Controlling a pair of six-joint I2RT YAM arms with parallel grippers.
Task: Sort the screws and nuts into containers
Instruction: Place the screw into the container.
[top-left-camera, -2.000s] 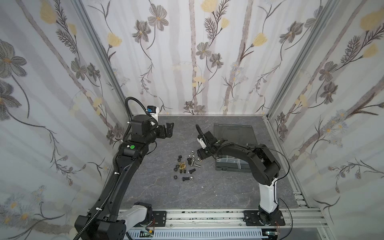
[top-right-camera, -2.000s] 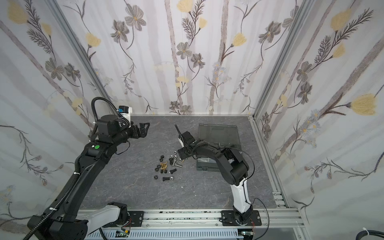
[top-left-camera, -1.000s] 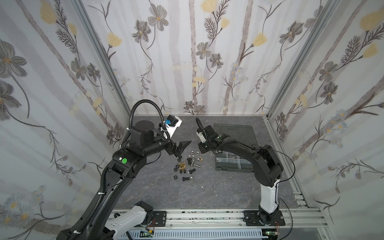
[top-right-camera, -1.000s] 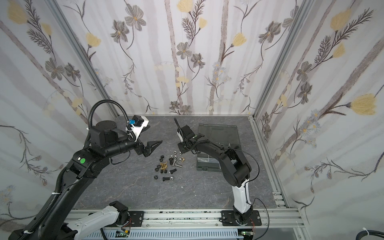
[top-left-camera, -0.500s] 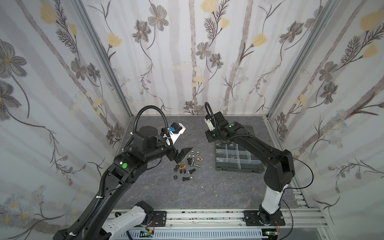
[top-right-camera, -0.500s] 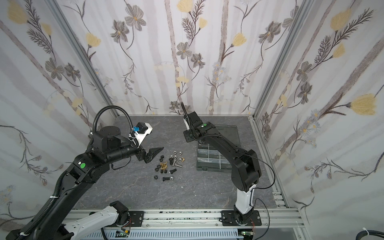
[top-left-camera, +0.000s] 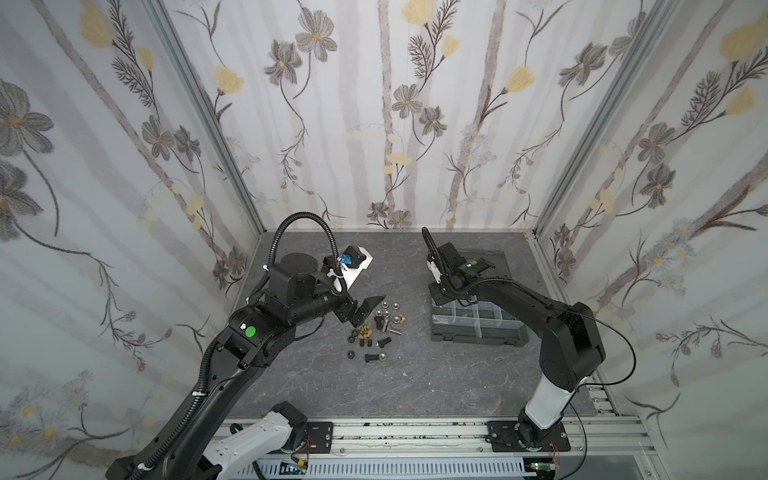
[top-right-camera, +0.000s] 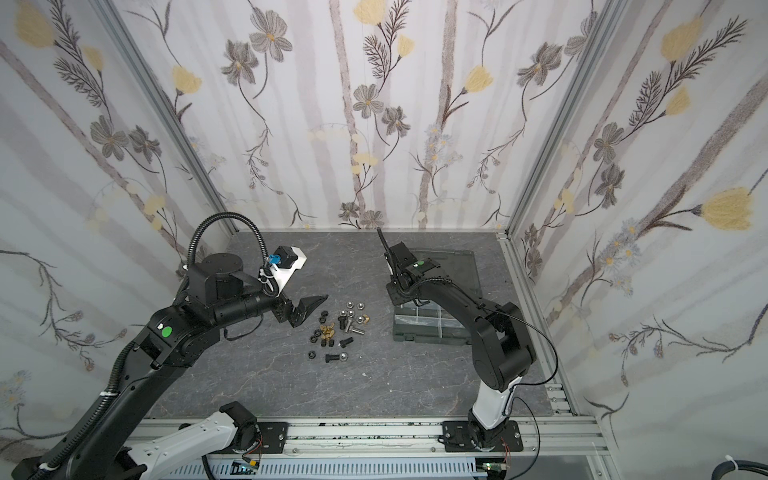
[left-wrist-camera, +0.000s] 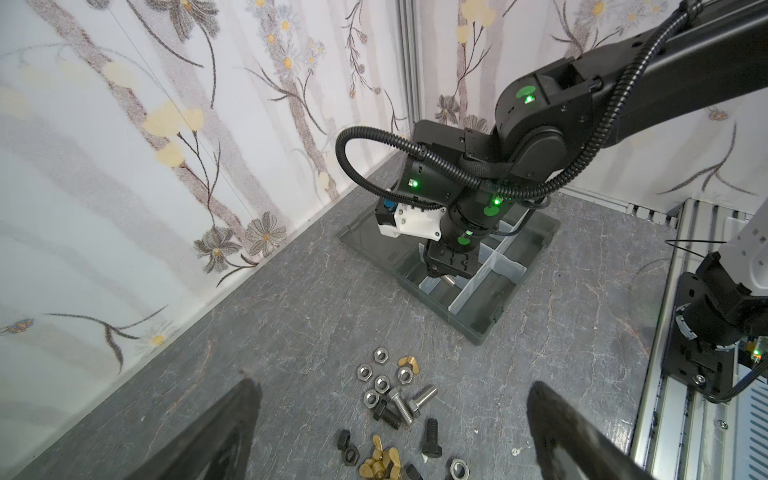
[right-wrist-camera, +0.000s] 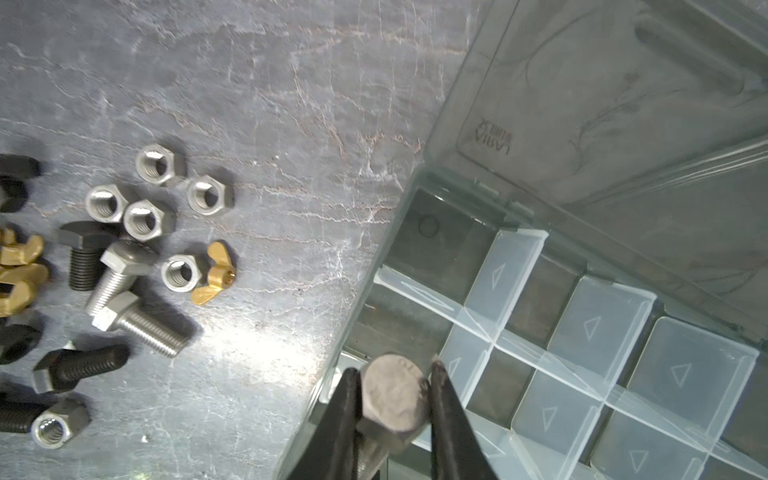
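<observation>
— Black all over?
— Mostly. Left arm (top-left-camera: 224, 374) and right arm (top-left-camera: 519, 299), black and round, white near the bottom.
— Any cables?
— Fat ribbed hose (top-left-camera: 303, 218) on the left. Thin wire (top-left-camera: 634, 361) on the right.
— Any marks?
— Green dot (top-left-camera: 249, 331). White block (top-left-camera: 355, 270) with a blue plug (top-left-camera: 345, 259). Pointy black fingers (left-wrist-camera: 224, 436) on the left gripper (top-left-camera: 369, 311).

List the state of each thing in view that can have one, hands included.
left hand, open, empty, near the loose pile.
right hand, shut on a silver screw, over the organizer box.
organizer box, open.
lid, folded back flat behind the box.
compartments, those in the right wrist view look empty.
loose screws and nuts, lying unsorted on the table.
</observation>
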